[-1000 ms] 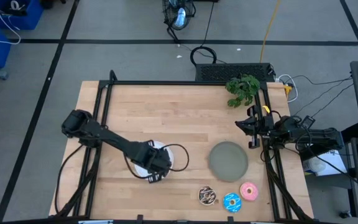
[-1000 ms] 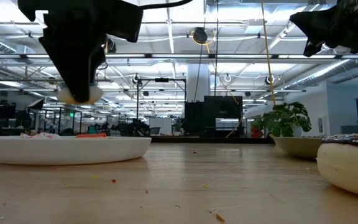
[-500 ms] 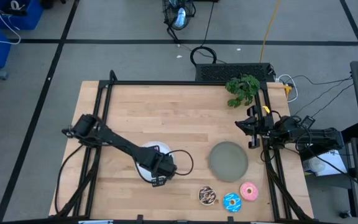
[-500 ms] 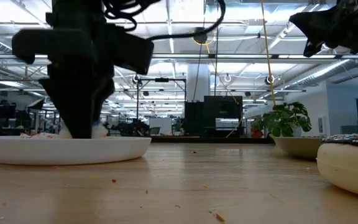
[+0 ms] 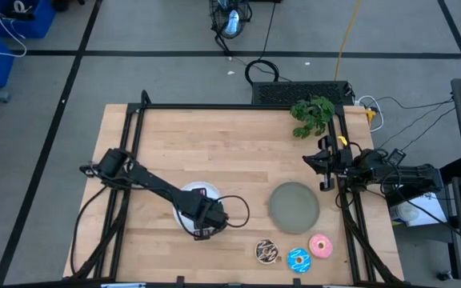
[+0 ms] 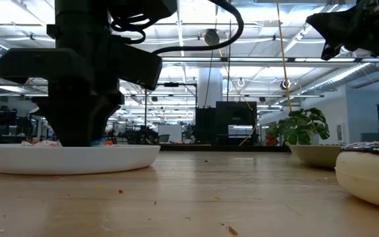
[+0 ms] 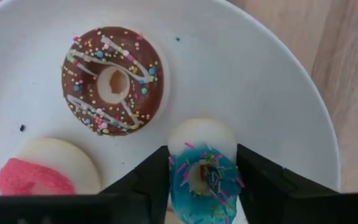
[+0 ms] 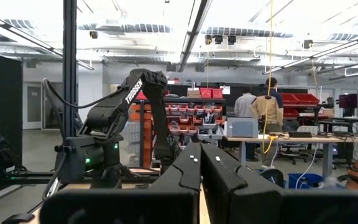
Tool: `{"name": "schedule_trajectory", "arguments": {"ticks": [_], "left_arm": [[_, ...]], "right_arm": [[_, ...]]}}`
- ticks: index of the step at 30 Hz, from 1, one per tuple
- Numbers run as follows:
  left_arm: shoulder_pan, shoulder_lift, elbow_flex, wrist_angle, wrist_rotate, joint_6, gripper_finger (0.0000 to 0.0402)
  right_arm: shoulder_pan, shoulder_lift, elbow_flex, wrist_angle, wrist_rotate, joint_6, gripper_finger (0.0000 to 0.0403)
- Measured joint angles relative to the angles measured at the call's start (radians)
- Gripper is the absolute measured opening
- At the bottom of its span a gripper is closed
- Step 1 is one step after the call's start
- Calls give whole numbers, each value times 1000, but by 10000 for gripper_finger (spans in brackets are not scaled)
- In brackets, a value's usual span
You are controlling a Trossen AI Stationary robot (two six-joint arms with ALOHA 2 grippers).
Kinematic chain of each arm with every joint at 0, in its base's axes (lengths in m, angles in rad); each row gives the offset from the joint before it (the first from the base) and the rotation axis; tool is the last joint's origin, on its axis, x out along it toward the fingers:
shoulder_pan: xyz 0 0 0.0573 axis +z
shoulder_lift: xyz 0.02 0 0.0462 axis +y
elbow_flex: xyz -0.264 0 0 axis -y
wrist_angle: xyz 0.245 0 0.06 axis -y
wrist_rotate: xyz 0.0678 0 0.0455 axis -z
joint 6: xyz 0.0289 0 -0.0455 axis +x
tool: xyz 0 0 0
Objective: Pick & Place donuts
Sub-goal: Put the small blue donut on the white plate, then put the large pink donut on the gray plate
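My left gripper (image 5: 202,222) is down over the white plate (image 5: 187,192), opening around a tiny blue-iced donut with sprinkles (image 7: 201,180). On the plate (image 7: 272,93) lie a tiny chocolate donut (image 7: 113,79) and a tiny red-topped donut (image 7: 47,177). Three larger donuts lie on the table near its near edge: chocolate (image 5: 266,252), blue (image 5: 298,260), pink (image 5: 321,246). My right gripper (image 5: 324,166) waits shut, raised at the table's right edge. In the low view the left gripper (image 6: 77,131) hides the blue donut. My left gripper is letting go of the tiny blue donut at its two opposite outer sides (image 7: 174,175) between its two fingers (image 7: 153,182), coming from above and pointing down. The donut sits at the plate's surface, its iced face toward the wrist camera and its pale base (image 7: 201,134) showing beyond.
A grey round plate (image 5: 294,205) lies right of the white one. A green plant (image 5: 312,114) stands at the far right corner. A black frame rail (image 5: 126,160) runs along the table's left side. In the low view a large donut (image 6: 370,174) lies close at the right.
My left gripper has gone down from above the white plate to its surface, shifting slightly toward the near right, and is now letting go of the tiny donut. The donut, held clear above the plate a second ago, is now down at plate level.
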Motion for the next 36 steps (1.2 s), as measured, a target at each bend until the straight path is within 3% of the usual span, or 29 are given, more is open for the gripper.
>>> {"name": "schedule_trajectory", "arguments": {"ticks": [12, 21, 25, 30, 34, 36], "left_arm": [[-5, -69, 18, -10, 3, -7, 292], [-5, -77, 28, -27, 18, 9, 310], [2, -102, 69, -135, 40, -25, 310], [-10, -164, 126, -290, 70, 18, 261], [-51, -298, 128, -299, 71, 36, 159], [-75, -379, 128, -305, 17, 24, 98]], "right_arm": [[0, 0, 0, 1, 0, 1, 0], [0, 0, 0, -2, -1, 1, 0], [0, 0, 0, 0, -2, 1, 0], [0, 3, 0, -2, -2, 1, 0], [0, 9, 0, -6, -2, -4, 0], [0, 9, 0, -3, -1, -5, 0]]}}
